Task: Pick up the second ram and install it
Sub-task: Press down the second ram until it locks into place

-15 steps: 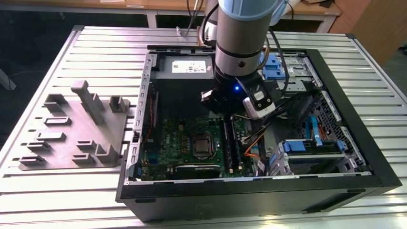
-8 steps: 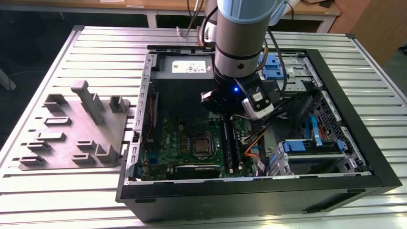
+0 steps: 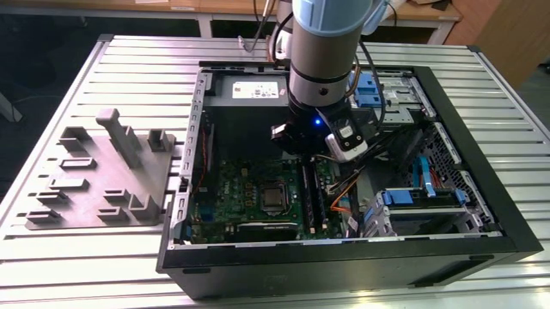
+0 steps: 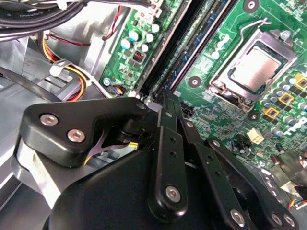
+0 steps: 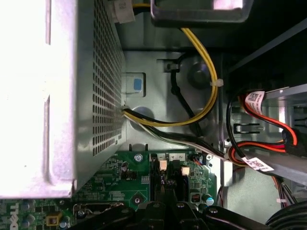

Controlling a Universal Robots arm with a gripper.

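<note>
My gripper point(image 3: 311, 159) is low inside the open computer case, over the far end of the long black memory slots point(image 3: 311, 199) on the green motherboard point(image 3: 245, 190). In the second wrist view the black finger links close to a point point(image 4: 163, 95), so the gripper is shut. A long, thin, dark green-blue stick, the second ram point(image 4: 207, 34), stands in one slot and runs away from the gripper tip. Whether the tip touches its end is hidden by the links. In the first wrist view the gripper point(image 5: 165, 203) sits just above the slots' white end clips point(image 5: 163, 165).
The grey holder tray point(image 3: 94, 174) with upright blocks lies on the slatted table at the exterior view's left. Beside the slots are the processor socket point(image 4: 252, 67) and bundled cables point(image 5: 201, 105). The power supply's perforated metal wall point(image 5: 103, 76) and blue drive bays point(image 3: 421, 193) crowd the case.
</note>
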